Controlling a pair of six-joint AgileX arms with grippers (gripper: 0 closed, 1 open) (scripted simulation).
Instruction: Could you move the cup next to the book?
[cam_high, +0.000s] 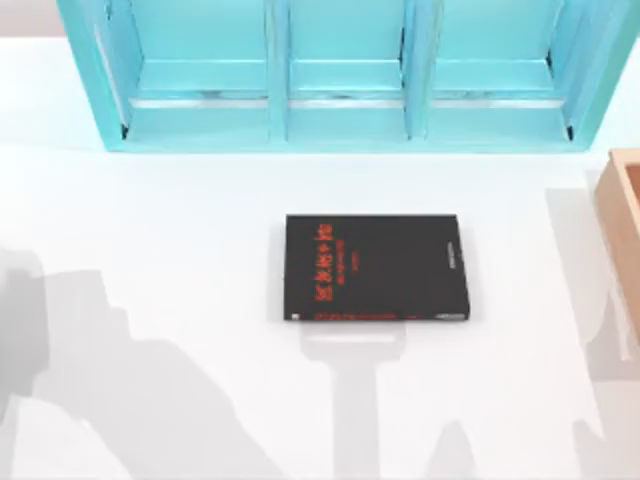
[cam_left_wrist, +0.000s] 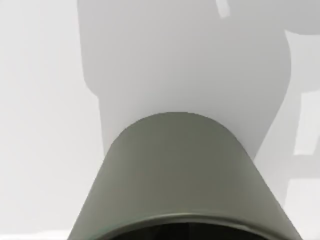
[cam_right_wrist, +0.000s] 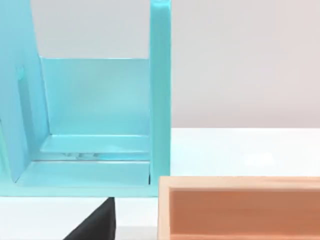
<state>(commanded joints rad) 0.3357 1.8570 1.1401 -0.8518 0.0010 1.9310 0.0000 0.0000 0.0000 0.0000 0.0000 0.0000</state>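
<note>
A: Left gripper's state, spread or pinching, cannot be told. The small olive-grey matte cylindrical cup (cam_left_wrist: 180, 170) sits right up against that arm's wrist camera.

B: How does the cup lie there?

A: Its dark open rim is nearest the lens and its body reaches away from it. Behind it is white tabletop (cam_high: 150, 230) crossed by grey shadow. Whether the cup touches the surface cannot be told.

B: And the book?

A: The flat rectangular black book with red lettering (cam_high: 377, 268) lies flat at the middle of the tabletop. The turquoise open-fronted shelf unit (cam_high: 340, 125) stands along the far edge, apart from the book. A pale wooden box (cam_high: 625, 230) is at the right edge.

B: The right arm?

A: Its wrist camera faces the shelf's end bay over the wooden box. Its grip cannot be told either.
</note>
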